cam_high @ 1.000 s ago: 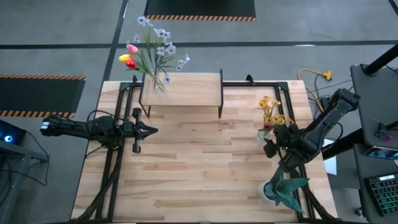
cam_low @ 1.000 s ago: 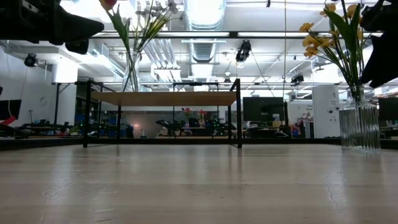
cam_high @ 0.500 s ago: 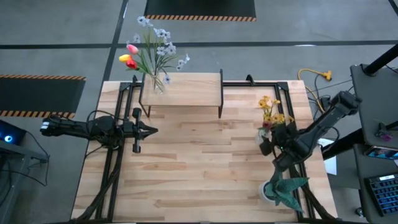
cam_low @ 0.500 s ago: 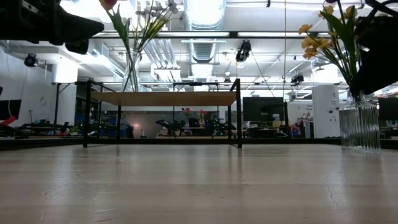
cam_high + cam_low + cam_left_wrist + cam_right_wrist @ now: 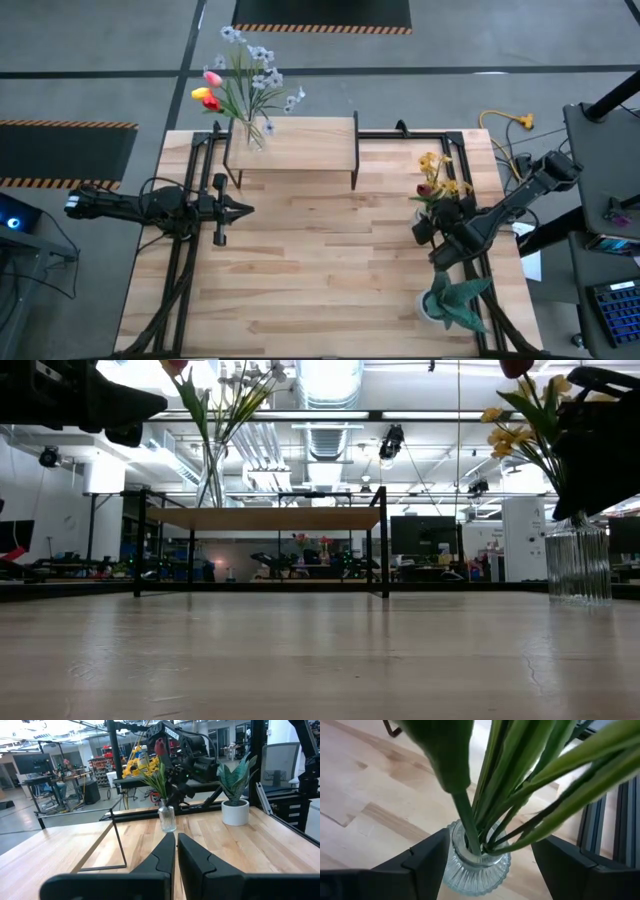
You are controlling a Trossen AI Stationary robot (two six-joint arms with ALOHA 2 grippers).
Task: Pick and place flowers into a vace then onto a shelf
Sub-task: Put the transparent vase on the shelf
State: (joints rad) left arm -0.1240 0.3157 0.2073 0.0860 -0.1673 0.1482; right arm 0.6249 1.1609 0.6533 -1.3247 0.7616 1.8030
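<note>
On the left of the tabletop (image 5: 300,270) the left claw (image 5: 243,209) waits with its fingers pressed shut on nothing, pointing across the boards, well apart from everything.

Behind it stands the shelf (image 5: 300,142), and on the left end of its top board a clear vase (image 5: 252,134) already holds flowers (image 5: 240,80): a red, a yellow and a pink tulip plus a spray of small pale blossoms. By my reading, that half of the job is finished.

On the right side of the tabletop a second, ribbed glass vase (image 5: 477,860) stands on the boards, holding the yellow-bloomed bunch (image 5: 435,175) and a dark maroon tulip (image 5: 159,746). The right claw (image 5: 480,865) has its fingers spread wide, one on each side of the vase's neck, and neither appears to touch the glass. Its stems are already in, so what seems to be left is to close on this vase, lift it and set it on the shelf's free right end.

The count: two arms, two vases, one on the shelf and one on the tabletop, one shelf, and one potted plant (image 5: 452,300) near the front right corner, which has no part in the task.
</note>
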